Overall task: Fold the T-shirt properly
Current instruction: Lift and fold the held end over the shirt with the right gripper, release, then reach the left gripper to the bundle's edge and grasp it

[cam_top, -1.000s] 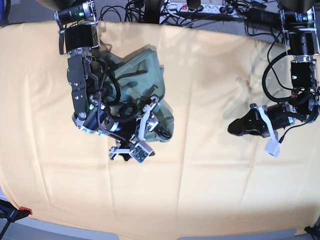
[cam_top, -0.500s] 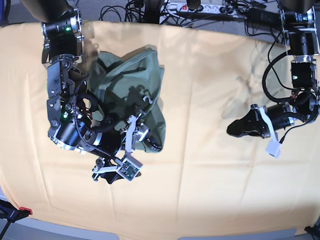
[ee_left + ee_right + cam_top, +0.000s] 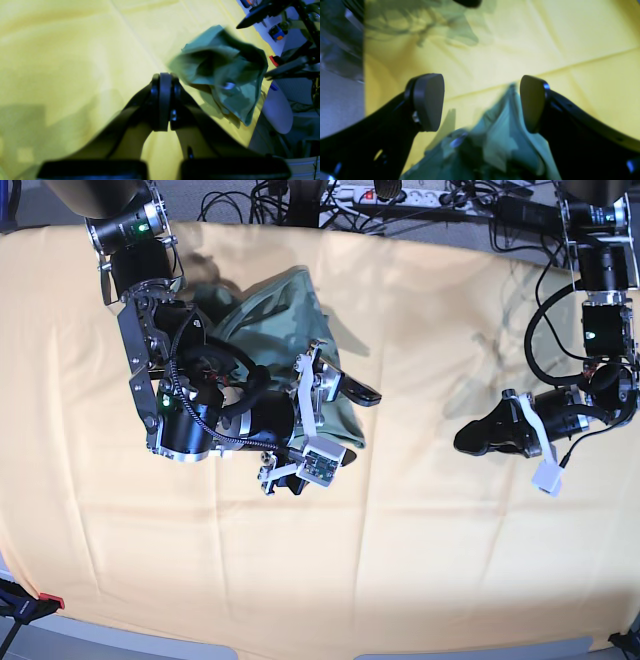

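Yellow-orange cloth (image 3: 420,560) covers the desk; the green T-shirt (image 3: 270,320) lies bunched at upper left in the base view, under the right gripper (image 3: 480,105), jaws wide apart. Left gripper (image 3: 163,100) at right, pressed together, empty.

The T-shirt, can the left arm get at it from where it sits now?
Probably yes. The T-shirt lies bunched across the yellow cloth from the shut left pincer, with only bare cloth between.

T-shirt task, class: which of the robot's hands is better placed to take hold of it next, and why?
The right hand: it is open directly over the crumpled T-shirt. The left hand is shut and well off to the side above bare yellow cloth.
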### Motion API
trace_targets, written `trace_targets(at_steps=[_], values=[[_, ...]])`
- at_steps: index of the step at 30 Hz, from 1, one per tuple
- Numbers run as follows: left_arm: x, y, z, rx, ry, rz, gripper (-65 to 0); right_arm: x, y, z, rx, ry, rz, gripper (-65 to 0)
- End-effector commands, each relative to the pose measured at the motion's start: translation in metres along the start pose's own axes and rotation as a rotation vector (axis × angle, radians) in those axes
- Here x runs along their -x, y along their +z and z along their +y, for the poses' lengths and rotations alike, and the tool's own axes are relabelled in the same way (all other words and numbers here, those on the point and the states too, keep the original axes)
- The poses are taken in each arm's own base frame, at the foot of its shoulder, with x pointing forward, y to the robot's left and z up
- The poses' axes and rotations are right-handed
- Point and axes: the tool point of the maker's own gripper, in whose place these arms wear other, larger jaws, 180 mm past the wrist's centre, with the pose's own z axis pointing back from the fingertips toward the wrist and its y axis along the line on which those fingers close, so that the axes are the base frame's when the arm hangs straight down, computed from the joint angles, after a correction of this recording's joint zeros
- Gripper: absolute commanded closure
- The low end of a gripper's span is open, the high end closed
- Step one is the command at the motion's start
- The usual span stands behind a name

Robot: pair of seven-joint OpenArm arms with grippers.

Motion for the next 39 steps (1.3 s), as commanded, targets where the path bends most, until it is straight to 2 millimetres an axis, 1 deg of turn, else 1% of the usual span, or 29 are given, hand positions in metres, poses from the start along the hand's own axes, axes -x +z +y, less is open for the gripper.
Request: trace_targets(at_steps=[1, 5, 8, 9, 10, 11, 12, 13, 14, 16, 18, 21, 24, 26, 28, 30, 32, 36, 37, 39], values=[[-0.023, 0.007, -0.003, 0.008, -0.043, -0.055, 0.0, -0.017, 0.004, -0.004, 0.006, 0.031, -0.044, -48.1], [-0.023, 0.007, -0.003, 0.008, -0.043, -0.054, 0.0, -0.016, 0.007, -0.01, 0.033, 0.041, -0.026, -48.1], [-0.021, 0.007, -0.004, 0.012, -0.041, -0.047, 0.0, -0.015, 0.021, -0.033, 0.142, 0.062, -0.007, -47.7], [-0.021, 0.007, -0.005, 0.017, -0.039, -0.044, 0.0, -0.015, 0.029, -0.042, 0.186, 0.063, -0.008, -45.7], [-0.02, 0.006, -0.007, 0.031, -0.034, -0.041, 0.0, -0.015, 0.038, -0.052, 0.229, 0.059, -0.013, -40.5], [-0.019, 0.006, -0.011, 0.05, -0.029, -0.034, 0.0, -0.016, 0.048, -0.063, 0.275, 0.036, -0.027, -32.3], [-0.018, 0.005, -0.015, 0.069, -0.023, -0.029, 0.0, -0.015, 0.058, -0.074, 0.317, 0.005, -0.041, -21.6], [-0.016, 0.004, -0.019, 0.089, -0.021, -0.021, 0.0, -0.014, 0.069, -0.084, 0.355, -0.018, -0.054, -9.5], [-0.014, 0.002, -0.023, 0.105, -0.022, -0.009, 0.0, -0.013, 0.078, -0.092, 0.389, -0.037, -0.064, 0.0], [-0.012, -0.002, -0.031, 0.123, -0.047, 0.018, 0.0, -0.011, 0.096, -0.105, 0.441, -0.056, -0.095, 0.0], [-0.01, -0.008, -0.044, 0.15, -0.09, 0.046, 0.0, -0.007, 0.111, -0.114, 0.479, -0.043, -0.091, 0.0], [-0.007, -0.02, -0.076, 0.22, -0.184, 0.097, 0.0, 0.002, 0.124, -0.12, 0.505, -0.012, -0.045, 0.0], [0.004, -0.032, -0.113, 0.308, -0.278, 0.157, 0.0, 0.01, 0.132, -0.124, 0.516, -0.003, -0.012, 0.0], [0.014, -0.038, -0.136, 0.369, -0.323, 0.193, 0.0, 0.017, 0.135, -0.127, 0.52, -0.003, 0.015, 0.0], [0.026, -0.045, -0.154, 0.414, -0.367, 0.236, 0.0, 0.03, 0.138, -0.131, 0.517, -0.016, 0.049, 0.0], [0.04, -0.052, -0.162, 0.42, -0.419, 0.29, 0.0, 0.042, 0.139, -0.136, 0.514, -0.045, 0.074, 0.0], [0.058, -0.057, -0.17, 0.444, -0.434, 0.344, 0.0, 0.051, 0.137, -0.139, 0.509, -0.074, 0.088, 0.0], [0.09, -0.063, -0.19, 0.519, -0.453, 0.441, 0.0, 0.059, 0.136, -0.141, 0.503, -0.1, 0.1, 0.0], [0.097, -0.065, -0.191, 0.519, -0.47, 0.466, -5.8, 0.059, 0.136, -0.141, 0.503, -0.1, 0.1, 0.0], [0.107, -0.073, -0.191, 0.503, -0.503, 0.49, -21.7, 0.059, 0.136, -0.141, 0.503, -0.1, 0.1, 0.0]])
